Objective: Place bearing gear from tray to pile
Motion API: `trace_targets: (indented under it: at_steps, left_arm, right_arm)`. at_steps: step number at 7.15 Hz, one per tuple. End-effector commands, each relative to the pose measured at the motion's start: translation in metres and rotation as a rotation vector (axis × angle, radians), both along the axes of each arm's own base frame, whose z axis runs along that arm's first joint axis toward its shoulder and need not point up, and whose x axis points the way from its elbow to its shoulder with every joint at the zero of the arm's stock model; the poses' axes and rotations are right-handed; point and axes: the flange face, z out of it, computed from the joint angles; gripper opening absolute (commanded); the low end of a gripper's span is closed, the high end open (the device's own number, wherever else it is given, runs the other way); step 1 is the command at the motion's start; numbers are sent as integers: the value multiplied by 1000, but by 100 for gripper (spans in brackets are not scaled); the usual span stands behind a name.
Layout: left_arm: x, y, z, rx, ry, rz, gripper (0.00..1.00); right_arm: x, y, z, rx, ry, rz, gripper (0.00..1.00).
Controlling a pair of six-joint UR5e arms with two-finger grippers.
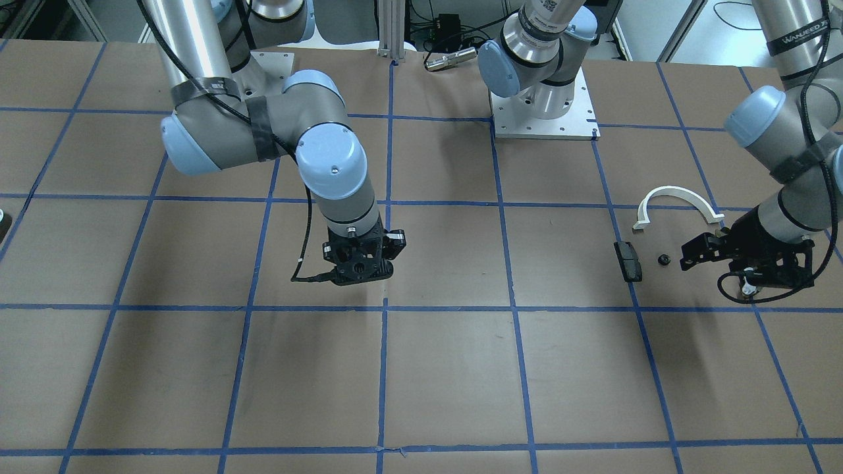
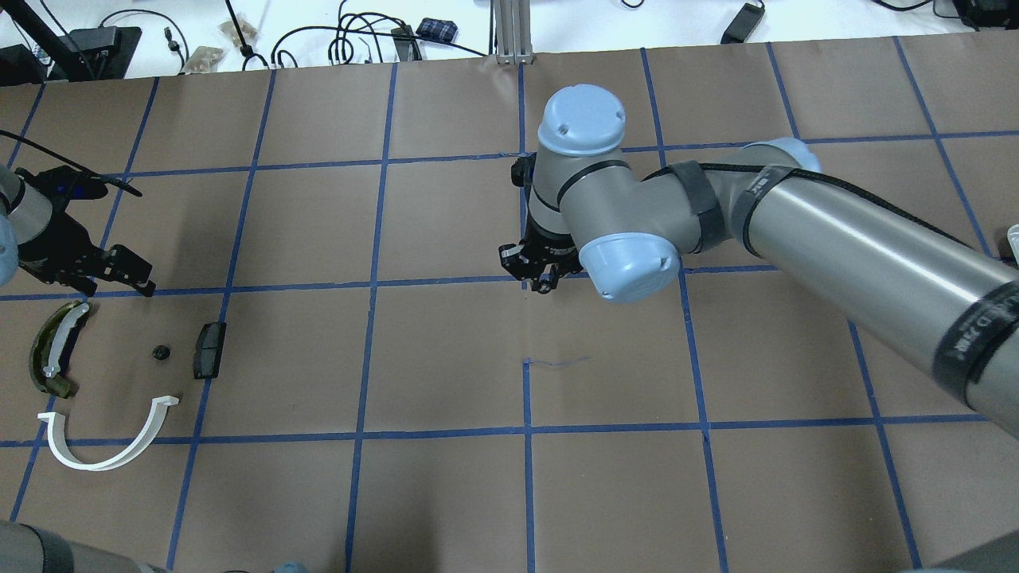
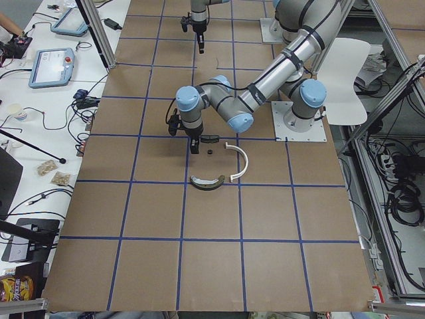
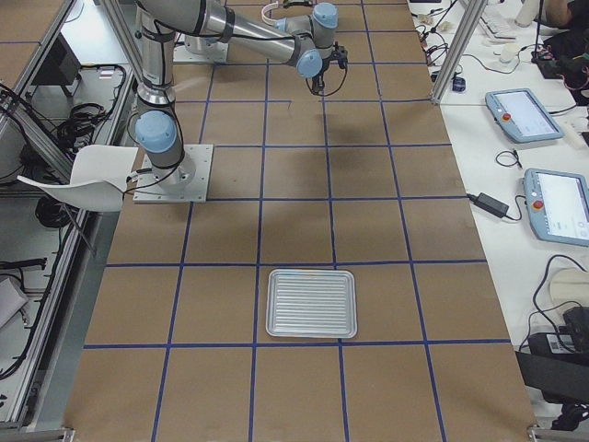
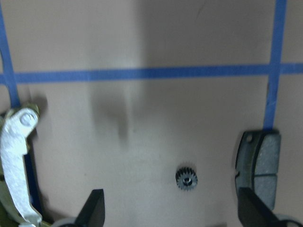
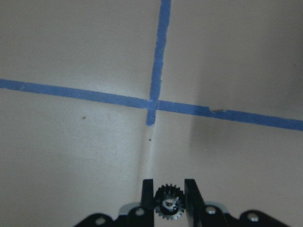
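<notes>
right hand (image 6: 169, 185): clamped on a bearing gear (image 6: 169, 206), above the desk (image 1: 448, 368)
left hand (image 5: 173, 210): spread wide, holding nothing, over the pile (image 2: 160, 352)
pile: second gear (image 5: 186, 178) lies between dark block (image 5: 258, 165) and green piece (image 2: 49, 362)

Wrist cameras look down, close; 4 fixed views ring the table (image 2: 446, 493), overhead and front sharing the pile (image 2: 209, 350).

Brown-papered table (image 2: 446, 477), blue tape grid. Toward robot's left: white arc (image 1: 673, 191), olive curved piece (image 2: 52, 358), small dark gear (image 2: 161, 352), dark block (image 2: 209, 350), all apart. Far right end: silver tray (image 4: 311, 304).
</notes>
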Motion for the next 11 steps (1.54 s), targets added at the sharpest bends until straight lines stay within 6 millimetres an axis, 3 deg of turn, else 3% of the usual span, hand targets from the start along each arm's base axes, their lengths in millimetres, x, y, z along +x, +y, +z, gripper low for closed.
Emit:
trace_targets:
  at_steps: [1,3,4,5,6,7,8,9,10,11]
  left_arm:
    - [-59,-20,13,-25,-10,6,99]
    - [-81,-22,10,-28,23,40,99]
    - [-102,-26,11,-48,68,18,99]
    - [-126,-29,13,-49,66,19,99]
    - [-149,-31,16,-49,65,48,99]
    - [-173,-32,16,-45,64,69,100]
    - [-194,-33,13,-38,69,77,100]
    - [-225,-32,11,-27,69,159,99]
    - [-273,-30,12,-22,65,195,99]
    - [-323,-24,12,-26,58,251,100]
  right_arm:
    - [35,18,-33,58,-22,-6,0]
    - [40,22,-41,71,-14,-15,2]
    - [36,27,-49,81,1,-5,28]
    - [34,33,-57,84,4,0,48]
    - [34,30,-55,56,-5,-7,94]
    - [29,19,-41,27,-29,-23,100]
    - [9,5,-31,14,-35,-63,100]
    - [-27,-16,-13,-13,-44,-125,100]
    - [-67,-30,27,-85,-55,-158,100]
    - [-101,-27,65,-100,-51,-128,100]
